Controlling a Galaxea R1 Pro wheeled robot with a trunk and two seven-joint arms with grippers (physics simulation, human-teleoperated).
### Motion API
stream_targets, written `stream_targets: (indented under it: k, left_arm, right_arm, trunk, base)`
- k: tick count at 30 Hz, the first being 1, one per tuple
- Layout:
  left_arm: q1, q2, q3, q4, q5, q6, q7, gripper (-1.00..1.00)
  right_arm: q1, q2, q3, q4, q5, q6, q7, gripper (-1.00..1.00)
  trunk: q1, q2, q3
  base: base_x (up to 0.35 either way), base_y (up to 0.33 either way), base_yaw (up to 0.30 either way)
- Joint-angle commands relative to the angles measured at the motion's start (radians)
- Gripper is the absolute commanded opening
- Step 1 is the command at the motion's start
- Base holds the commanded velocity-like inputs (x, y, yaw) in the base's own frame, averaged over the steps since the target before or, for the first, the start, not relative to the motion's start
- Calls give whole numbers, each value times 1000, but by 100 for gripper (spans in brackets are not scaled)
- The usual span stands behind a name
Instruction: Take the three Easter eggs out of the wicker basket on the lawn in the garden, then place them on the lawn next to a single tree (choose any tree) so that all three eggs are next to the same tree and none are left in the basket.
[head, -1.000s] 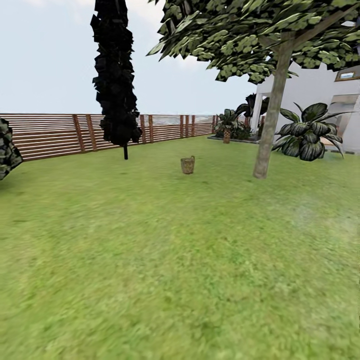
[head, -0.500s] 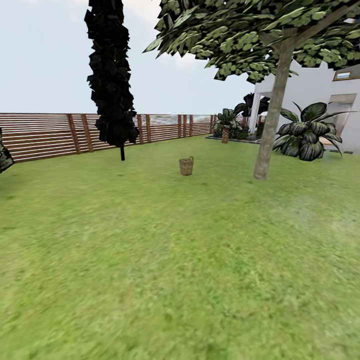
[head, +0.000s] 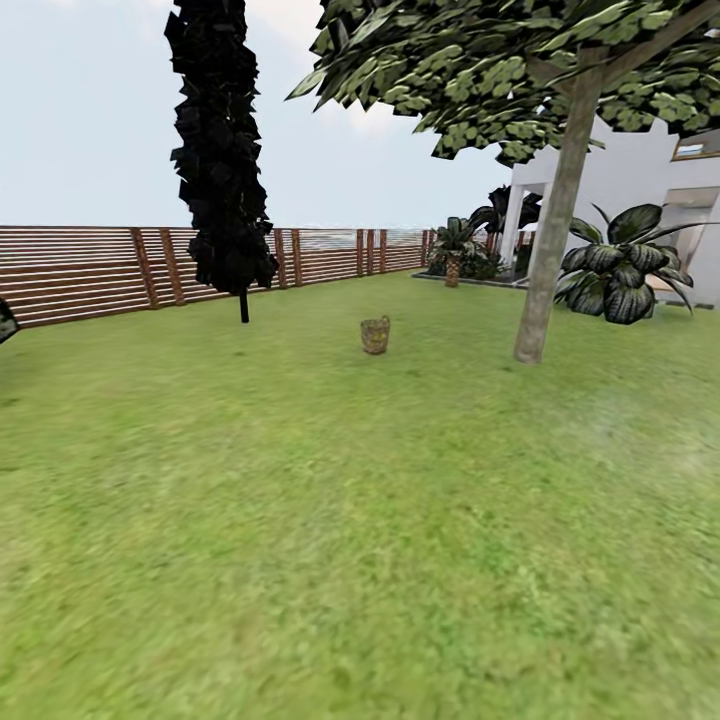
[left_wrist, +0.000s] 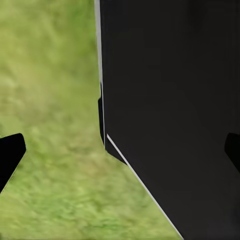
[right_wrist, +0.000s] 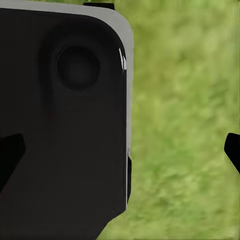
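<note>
A simulated garden seen from the robot's head camera. A wide green lawn (head: 330, 520) stretches ahead to a brown slatted wooden fence (head: 90, 265). Far off and slightly right of centre stands the small wicker basket (head: 375, 335), upright on the grass. Any Easter eggs inside are too small to make out. Well apart from it to the right rises the tree (head: 555, 220), with a bare grey-beige trunk and dark leafy canopy. A tall, narrow dark tree (head: 222, 160) stands to the left, near the fence, and a white house (head: 640, 170) with broad-leaved plants (head: 620, 265) lies far right.

The basket lies almost straight ahead, far beyond either arm's reach, so neither arm looks nearer; a drive forward seems needed first.

In each wrist view, the left gripper (left_wrist: 120, 150) and right gripper (right_wrist: 120, 150) point down at the grass beside the robot's dark body (left_wrist: 175, 110). On each, the two fingertips sit wide apart at the frame's edges, spread and holding nothing.
</note>
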Motion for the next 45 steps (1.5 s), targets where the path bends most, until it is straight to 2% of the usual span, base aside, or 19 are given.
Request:
stream_targets:
  k: [1, 17, 27, 45]
  left_arm:
    - [0, 0, 0, 0, 0, 0, -1, 100]
    - [0, 0, 0, -1, 1, -1, -1, 100]
    - [0, 0, 0, -1, 1, -1, -1, 100]
    - [0, 0, 0, -1, 2, -1, -1, 100]
  right_arm:
    - [0, 0, 0, 0, 0, -1, 0, 100]
    - [0, 0, 1, 0, 0, -1, 0, 100]
    - [-1, 0, 1, 0, 1, -1, 0, 100]
    - [0, 0, 1, 0, 0, -1, 0, 100]
  trunk:
    - [1, 0, -1]
    - [1, 0, -1]
    - [1, 0, -1]
    - [1, 0, -1]
  base:
    - [330, 72, 0]
    - [332, 51, -1]
    - [334, 0, -172]
    - [334, 0, -5]
